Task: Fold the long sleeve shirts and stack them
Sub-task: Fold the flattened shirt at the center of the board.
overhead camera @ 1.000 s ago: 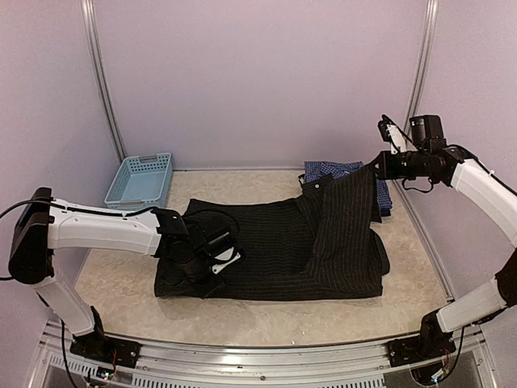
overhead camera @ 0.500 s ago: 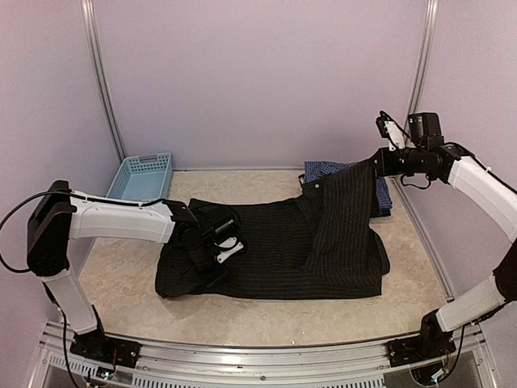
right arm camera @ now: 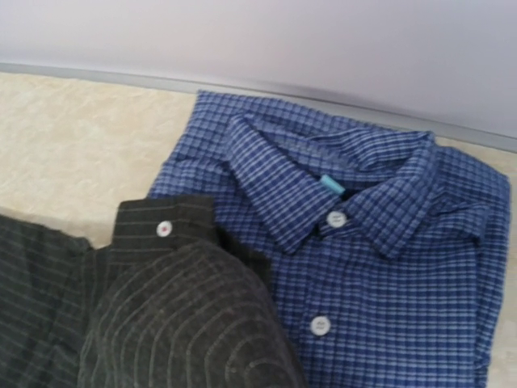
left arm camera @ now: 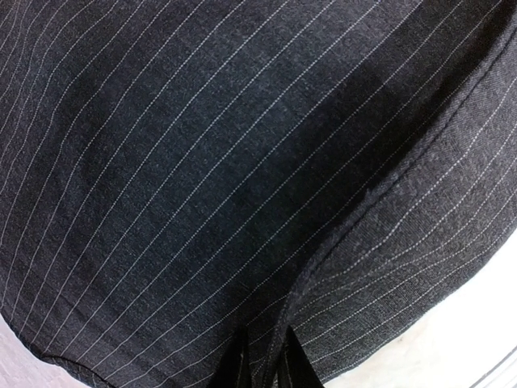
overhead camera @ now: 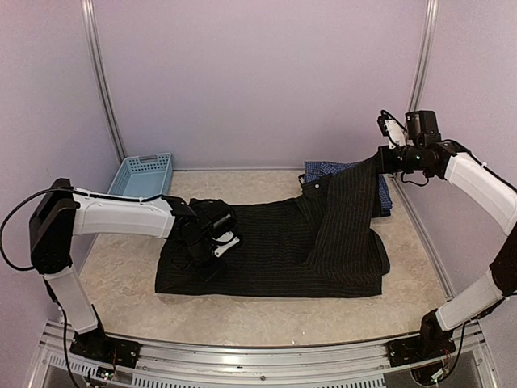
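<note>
Two shirts lie on the bench point(overhead camera: 258, 319). The black pinstriped shirt point(overhead camera: 266, 246) is spread across the middle of the bench, its length running left to right. One sleeve is drawn up from the right part of the body in a taut band to the right fingers point(overhead camera: 383, 160), which are closed on its end and hold it raised above the far right corner. In the right wrist view the pinstriped cloth point(right arm camera: 182, 323) bulges across the lower left and hides the tips, so this grip is read from the overhead view alone. A black cuff point(right arm camera: 166, 218) bearing one pale button lies flat just behind the bulge, touching the near left edge of the blue check shirt point(right arm camera: 380, 267). That shirt point(overhead camera: 339, 170) rests folded in the far right corner close to the back wall, collar uppermost and placket closed, with two white buttons and a small turquoise tag point(right arm camera: 331, 184) showing. From overhead the raised sleeve partly covers it. At the left end of the black shirt the left fingers point(overhead camera: 212, 242) sit low on the cloth. The left wrist view shows two dark fingertips point(left arm camera: 239, 370) set narrowly, with a hemmed edge of pinstriped fabric point(left arm camera: 202, 162) running in between them. A light blue basket point(overhead camera: 139, 179) stands at the far left, well apart from both shirts.
</note>
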Tool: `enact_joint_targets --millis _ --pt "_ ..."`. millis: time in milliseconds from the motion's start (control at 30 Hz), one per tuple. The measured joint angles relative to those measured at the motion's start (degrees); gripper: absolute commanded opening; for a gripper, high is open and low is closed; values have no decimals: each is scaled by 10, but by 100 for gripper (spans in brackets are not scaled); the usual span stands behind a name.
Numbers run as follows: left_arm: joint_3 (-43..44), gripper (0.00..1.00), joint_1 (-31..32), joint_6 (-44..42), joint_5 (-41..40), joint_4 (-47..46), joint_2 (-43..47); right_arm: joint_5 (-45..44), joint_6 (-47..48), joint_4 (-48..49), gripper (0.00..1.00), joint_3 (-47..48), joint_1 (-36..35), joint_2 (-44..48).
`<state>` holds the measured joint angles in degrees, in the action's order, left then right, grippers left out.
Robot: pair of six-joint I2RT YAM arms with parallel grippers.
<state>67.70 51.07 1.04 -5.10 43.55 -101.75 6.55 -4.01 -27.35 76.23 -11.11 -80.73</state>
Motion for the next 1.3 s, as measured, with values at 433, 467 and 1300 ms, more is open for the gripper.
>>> enact_joint_targets --millis 433,467,1300 --pt "-11 6 -26 1 8 -1 0 -6 0 0 0 11 9 -24" --pt "-11 5 -27 1 8 -1 0 -6 0 0 0 11 9 -26" --pt "-10 28 -60 18 -37 -5 -44 -13 6 23 0 11 9 -35"
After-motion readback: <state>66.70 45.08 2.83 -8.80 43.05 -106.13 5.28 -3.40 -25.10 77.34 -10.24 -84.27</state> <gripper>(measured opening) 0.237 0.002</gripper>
